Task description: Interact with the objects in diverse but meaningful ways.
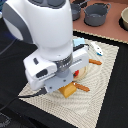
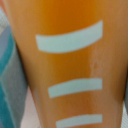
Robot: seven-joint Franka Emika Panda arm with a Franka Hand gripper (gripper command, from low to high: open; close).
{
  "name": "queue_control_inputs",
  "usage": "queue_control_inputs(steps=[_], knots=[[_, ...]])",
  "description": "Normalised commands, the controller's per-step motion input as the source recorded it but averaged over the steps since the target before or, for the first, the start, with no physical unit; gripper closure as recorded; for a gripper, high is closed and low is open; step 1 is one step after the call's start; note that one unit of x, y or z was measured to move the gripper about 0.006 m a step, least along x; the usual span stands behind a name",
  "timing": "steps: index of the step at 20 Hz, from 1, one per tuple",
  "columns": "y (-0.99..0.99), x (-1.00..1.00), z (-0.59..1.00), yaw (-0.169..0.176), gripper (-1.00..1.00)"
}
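The golden-yellow bread loaf (image 1: pixel 68 90) is held in the gripper just above the beige woven mat (image 1: pixel 107 85), directly under the robot arm (image 1: pixel 47 35), with only one corner showing below the wrist housing. In the wrist view the loaf (image 2: pixel 65 65) is filling almost the whole picture as a blurred orange surface crossed by three pale curved stripes, so the camera is sitting very close above it. A small part of a red tomato (image 1: pixel 76 74) is showing just beside the loaf, against the arm's body. The gripper (image 1: pixel 64 85) is hidden behind the wrist housing in the exterior view, but in the wrist view its fingers are closed on the loaf. An orange-handled utensil (image 1: pixel 82 87) is lying just beside the loaf toward the exterior view's right, and a second one (image 1: pixel 95 62) is lying farther up the mat. A white-and-blue tube-like piece (image 1: pixel 98 49) is resting near the mat's far edge. Two grey pots (image 1: pixel 96 14) are standing beyond the mat on the table. A blurred white-and-teal surface (image 2: pixel 9 95) is bordering the loaf in the wrist view. No writing is legible.
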Motion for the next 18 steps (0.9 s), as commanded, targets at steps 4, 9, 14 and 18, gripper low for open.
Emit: queue_control_inputs(steps=[4, 9, 14, 18], knots=[[-0.76, 0.29, 0.07, -0.012, 1.00], [-0.74, 0.05, 0.05, -0.015, 1.00], [-0.48, -0.04, 0.11, -0.003, 1.00], [0.28, 0.02, -0.13, 0.005, 1.00]])
